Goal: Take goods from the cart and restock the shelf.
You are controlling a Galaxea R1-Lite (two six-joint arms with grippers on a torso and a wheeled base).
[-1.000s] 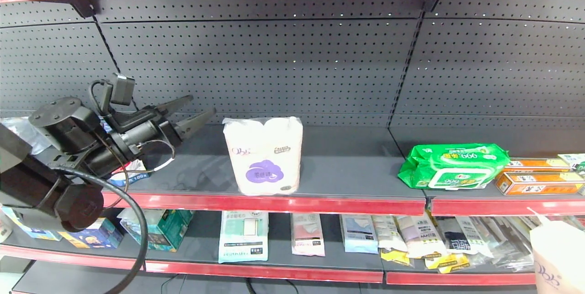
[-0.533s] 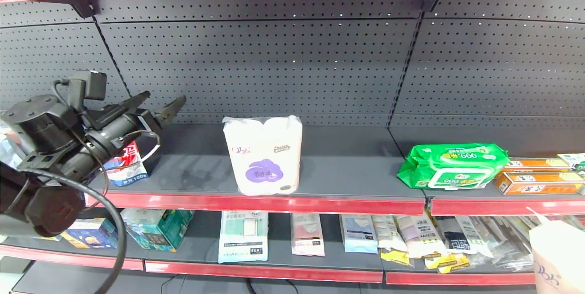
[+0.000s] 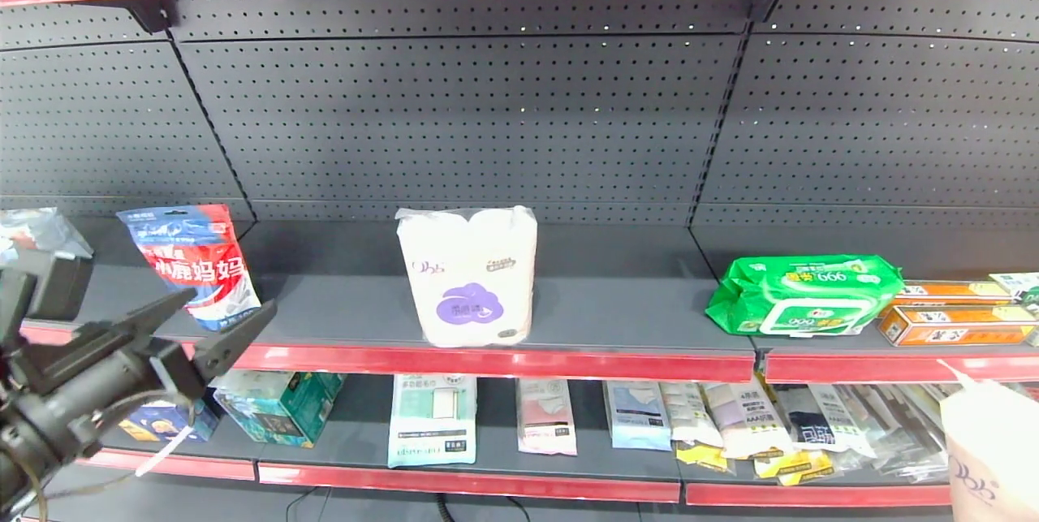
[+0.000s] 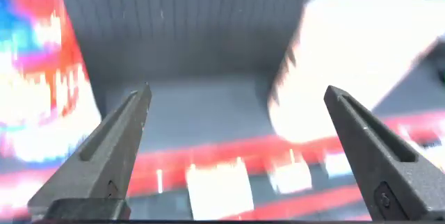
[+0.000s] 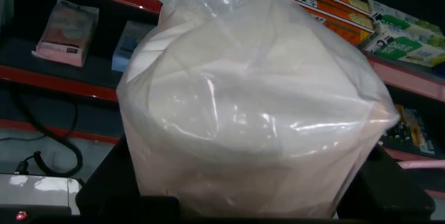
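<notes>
- Your right gripper [image 5: 243, 206] is clamped on a white pack of paper rolls in clear film [image 5: 257, 92], with a dark finger on either side of its lower part. Judging by the task, it is carried this way as the next item for restocking.
- In the head view the held pack [image 3: 990, 457] sits low at the right, in front of and below the grey middle shelf with the red front edge [image 3: 487, 362]. It has not been set down yet.
- A matching white roll pack with a purple label [image 3: 469, 274] stands upright near that front edge, label outward, probably faced for shoppers. The bare board on either side of it looks like the natural spot for the held one.
- Your left gripper [image 3: 231, 304] is spread wide and empty. It is low at the left, in front of the shelf edge and just below a blue-and-red standing pouch [image 3: 195, 262], touching nothing.
- The standing roll pack is well apart from your right gripper, higher and toward your left.
- A green soft pack of wipes [image 3: 804, 293] lies flat between the two, beside flat orange boxes [image 3: 958, 319]. You would likely need to lift the held pack clear of the wipes.
</notes>
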